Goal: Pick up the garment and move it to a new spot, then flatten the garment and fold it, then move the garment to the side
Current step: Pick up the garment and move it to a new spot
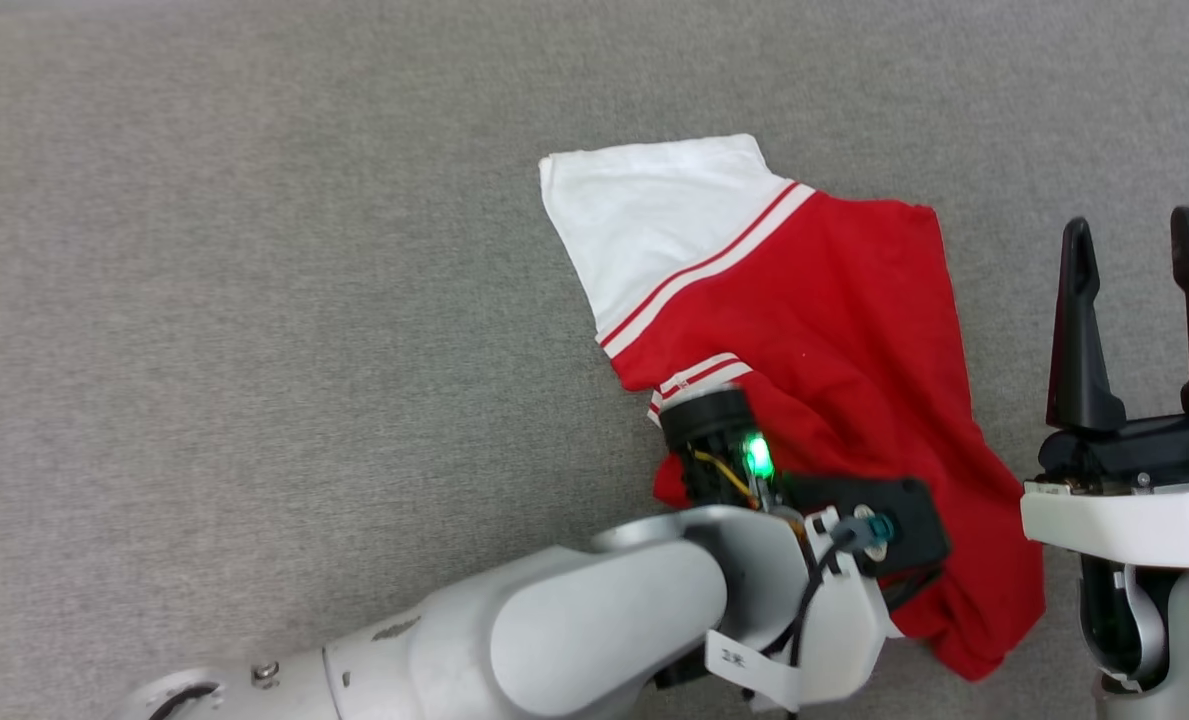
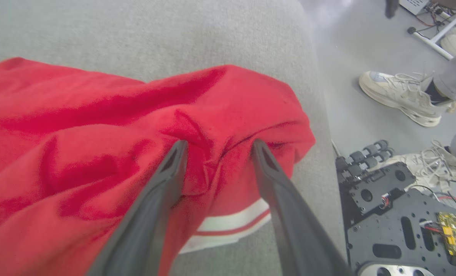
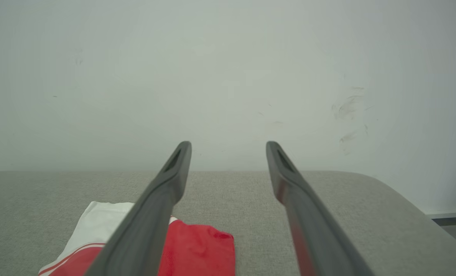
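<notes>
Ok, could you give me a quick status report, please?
Left tool open, tips on jersey. Right tool open, beside it. Jersey crumpled, not flat. Person's shoe on floor beyond.

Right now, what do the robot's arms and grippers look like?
The left arm is rounded, pale grey-white, with a green light, yellow wires, a black cable and a white handwritten tag at its wrist. The right arm has a white wrist shell. The left gripper and right gripper each have two long, tapering dark fingers.
</notes>
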